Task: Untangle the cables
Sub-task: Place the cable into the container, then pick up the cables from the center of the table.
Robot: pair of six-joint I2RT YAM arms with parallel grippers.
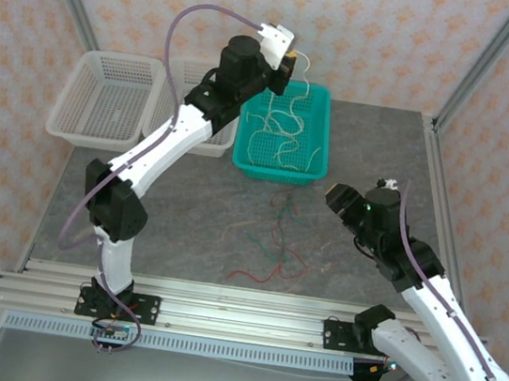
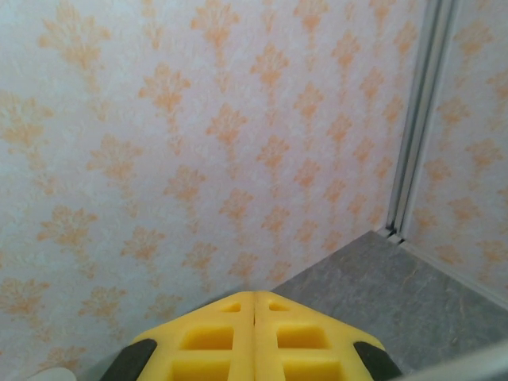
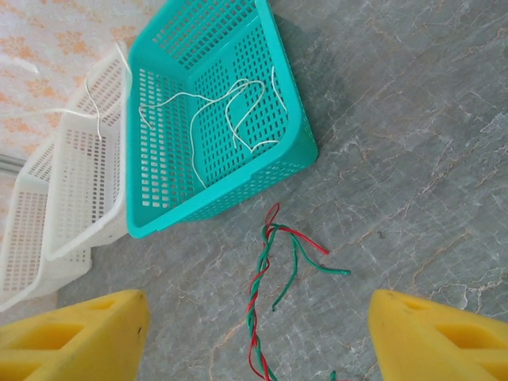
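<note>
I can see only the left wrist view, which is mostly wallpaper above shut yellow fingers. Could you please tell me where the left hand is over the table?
Observer: The left hand hovers high over the far edge of the teal basket.
Operator: Thank you. Is it holding anything?
Observer: A white cable seems to hang from it down into the basket, where more white cables lie.
</note>
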